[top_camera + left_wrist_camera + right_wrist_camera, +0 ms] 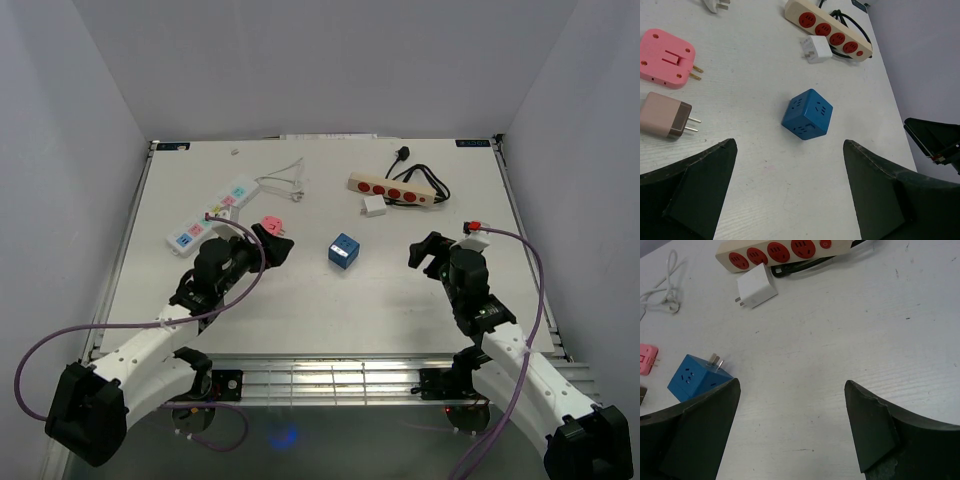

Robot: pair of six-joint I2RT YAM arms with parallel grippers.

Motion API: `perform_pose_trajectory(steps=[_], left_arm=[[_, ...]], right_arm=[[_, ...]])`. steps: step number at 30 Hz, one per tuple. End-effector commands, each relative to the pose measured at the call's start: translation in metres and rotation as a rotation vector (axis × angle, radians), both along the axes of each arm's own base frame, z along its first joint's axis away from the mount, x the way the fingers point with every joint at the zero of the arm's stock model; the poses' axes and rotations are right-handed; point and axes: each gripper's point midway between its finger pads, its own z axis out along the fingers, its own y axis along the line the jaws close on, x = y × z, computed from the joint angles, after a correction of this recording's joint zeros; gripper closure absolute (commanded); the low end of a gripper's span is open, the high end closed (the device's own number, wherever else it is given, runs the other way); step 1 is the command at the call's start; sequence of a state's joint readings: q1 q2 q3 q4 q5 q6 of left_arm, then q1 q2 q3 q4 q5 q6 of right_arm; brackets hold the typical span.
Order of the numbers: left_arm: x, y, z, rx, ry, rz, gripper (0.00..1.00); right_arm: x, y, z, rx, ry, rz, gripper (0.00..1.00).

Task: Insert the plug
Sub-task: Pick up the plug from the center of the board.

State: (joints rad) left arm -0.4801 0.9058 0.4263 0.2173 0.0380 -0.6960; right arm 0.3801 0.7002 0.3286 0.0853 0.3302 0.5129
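Observation:
A blue cube plug adapter (343, 250) (807, 115) (697, 377) lies mid-table with its prongs sideways. A beige power strip with red sockets (392, 189) (827, 27) (777, 252) lies at the back right, and a white plug (374, 206) (816, 48) (756, 286) lies beside it. A pink plug (271, 225) (666, 57) and a rose-gold plug (662, 115) lie to the left. My left gripper (278, 243) (789, 143) is open and empty, left of the cube. My right gripper (425, 254) (791, 382) is open and empty, right of the cube.
A white power strip with coloured sockets (212, 215) lies at the back left, with a coiled white cable (285, 182) (665, 290) behind it. The beige strip's black cord (425, 172) loops at the back. White walls stand close round the table.

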Motion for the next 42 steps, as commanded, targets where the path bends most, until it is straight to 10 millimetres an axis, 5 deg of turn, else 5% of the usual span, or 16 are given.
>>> perform_pose_trajectory(steps=[1, 10, 11, 15, 26, 32, 34, 35, 42], left_arm=[[0.004, -0.007, 0.012, 0.005, -0.026, -0.034, 0.02], [-0.007, -0.025, 0.022, -0.010, -0.144, -0.130, 0.02], [-0.008, -0.028, 0.024, -0.008, -0.153, -0.139, 0.02], [-0.010, -0.036, 0.019, 0.003, -0.149, -0.160, 0.02], [-0.013, -0.049, 0.017, 0.023, -0.154, -0.184, 0.02], [-0.011, -0.054, 0.013, 0.027, -0.134, -0.185, 0.02], [-0.011, -0.055, 0.014, 0.026, -0.135, -0.185, 0.02], [-0.010, -0.056, 0.014, 0.027, -0.133, -0.187, 0.02], [-0.009, -0.061, 0.009, 0.040, -0.121, -0.195, 0.02]], right_arm=[[0.006, 0.002, 0.016, 0.021, -0.054, -0.004, 0.10], [0.030, 0.005, 0.014, 0.180, 0.032, -0.129, 0.10], [0.038, 0.009, 0.030, 0.208, 0.012, -0.123, 0.10], [0.066, 0.007, 0.043, 0.297, 0.011, -0.194, 0.10], [0.147, -0.005, 0.018, 0.540, 0.182, -0.368, 0.10], [0.185, -0.014, 0.022, 0.423, 0.198, -0.405, 0.10], [0.191, -0.020, 0.008, 0.294, 0.253, -0.394, 0.10], [0.200, -0.020, 0.019, 0.254, 0.242, -0.368, 0.10], [0.237, -0.030, 0.009, -0.143, 0.262, -0.191, 0.10]])
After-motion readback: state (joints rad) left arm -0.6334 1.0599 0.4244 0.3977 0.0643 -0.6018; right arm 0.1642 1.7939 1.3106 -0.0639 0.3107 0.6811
